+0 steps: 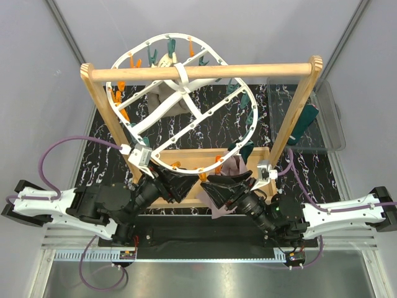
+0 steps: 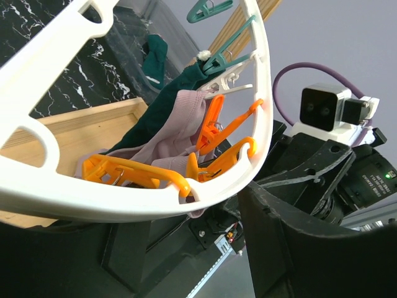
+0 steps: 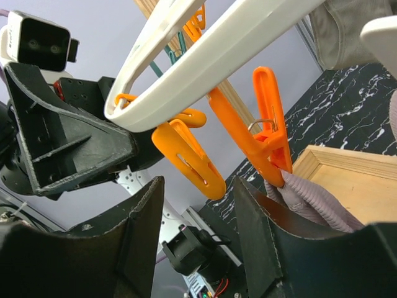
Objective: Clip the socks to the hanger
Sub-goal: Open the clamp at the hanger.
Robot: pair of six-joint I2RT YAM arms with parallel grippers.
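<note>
**Seat the sock in the pin, then back off cleanly**

The mauve sock (image 3: 310,202) hangs by its edge from the tip of 1 orange clothespin (image 3: 263,133) on the near rim of the hanger (image 3: 205,56). The bite looks shallow, so the fabric probably wants pushing deeper before anything pulls away.

The right gripper (image 3: 198,186) has its fingers apart with the end of a yellow-orange clothespin between them. The sock lies just beside and against the outer finger, so a straight downward retreat seems least likely to drag it.

The left gripper (image 2: 167,242) is spread too, under the same rim. Whether it touches the rim, I cannot tell.
</note>
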